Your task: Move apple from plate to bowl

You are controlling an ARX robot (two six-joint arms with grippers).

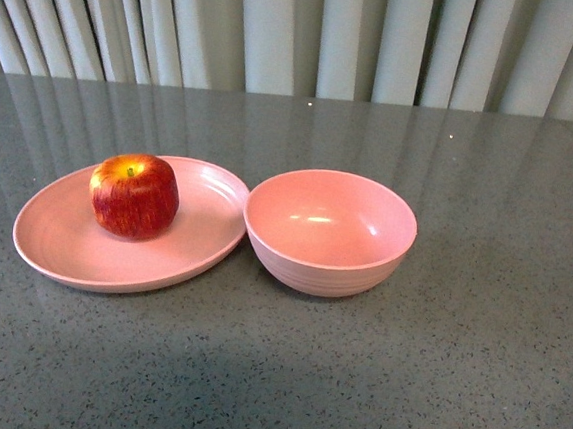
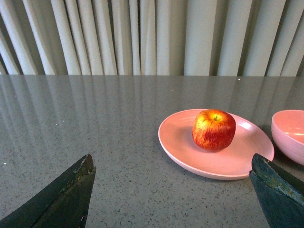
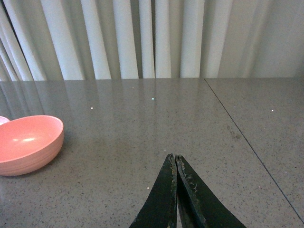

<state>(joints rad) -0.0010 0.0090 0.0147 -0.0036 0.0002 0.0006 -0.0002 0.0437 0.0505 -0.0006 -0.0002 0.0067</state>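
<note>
A red apple (image 1: 134,194) with a yellow patch at its stem sits upright on the shallow pink plate (image 1: 63,245), left of centre on the table. Touching the plate's right rim stands the deep pink bowl (image 1: 329,230), with nothing in it. Neither arm shows in the front view. In the left wrist view my left gripper (image 2: 173,164) is open, its dark fingers wide apart over bare table, short of the plate (image 2: 228,164) and apple (image 2: 213,129). My right gripper (image 3: 175,157) is shut on nothing, off to the side of the bowl (image 3: 28,145).
The table is a grey speckled stone top (image 1: 454,370) with a seam line (image 3: 242,137) running across its right part. Pale pleated curtains (image 1: 303,30) hang behind its far edge.
</note>
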